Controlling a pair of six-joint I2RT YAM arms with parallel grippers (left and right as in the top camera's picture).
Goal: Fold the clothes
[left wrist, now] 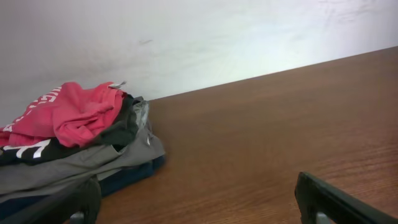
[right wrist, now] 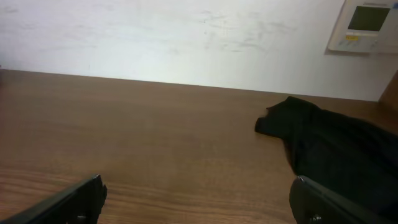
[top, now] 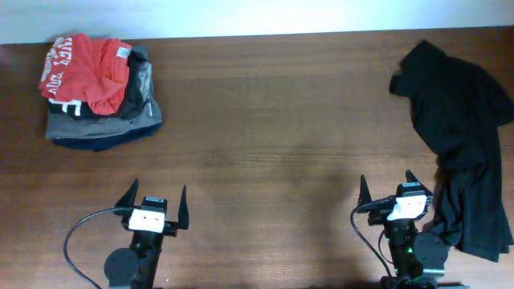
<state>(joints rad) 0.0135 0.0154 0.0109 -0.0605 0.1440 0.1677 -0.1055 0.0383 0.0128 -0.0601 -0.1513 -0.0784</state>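
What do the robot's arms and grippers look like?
Left arm and right arm are black. The left gripper and right gripper each have a white block behind dark pointed fingers. A black cable loops from the left arm; a green light shows on the right.

Overhead cam looks straight down and takes in most of the table (top: 265, 160) from well up. Both wrist cams sit low over the wood, close to the near edge, facing the back wall (left wrist: 186, 37). Left one catches the pile (left wrist: 68, 137) on its left, right one the black shirt (right wrist: 336, 149) on its right; overhead shows both, at opposite ends.
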